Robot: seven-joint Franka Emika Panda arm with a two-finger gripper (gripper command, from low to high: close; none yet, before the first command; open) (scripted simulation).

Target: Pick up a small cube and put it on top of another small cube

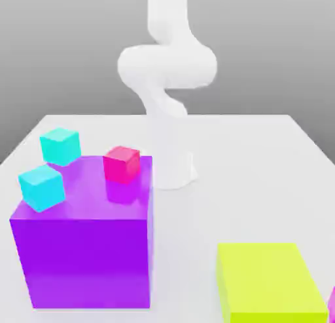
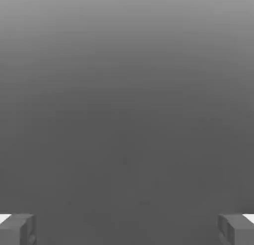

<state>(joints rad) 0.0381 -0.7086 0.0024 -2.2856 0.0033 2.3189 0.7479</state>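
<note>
A thin magenta sliver of the small cube [image 1: 332, 306] shows at the exterior view's lower right edge, beside a yellow-green block; the rest is cut off. A crimson-red small cube [image 1: 122, 164] rests on top of the big violet block [image 1: 85, 263], near its far edge. My gripper [image 2: 127, 229] is open in the hand view: its two grey fingertips [image 2: 17, 229] stand far apart, with only plain grey background between them. The white arm [image 1: 167, 73] rises from its base at the table's middle and leaves the picture at the top.
Two cyan cubes are at the exterior view's left: one [image 1: 60, 146] on top of the violet block at its far left corner, one [image 1: 42, 187] at its top left edge. A flat yellow-green block [image 1: 268, 282] lies at the front right. The white table [image 1: 262, 158] lies bare on the right.
</note>
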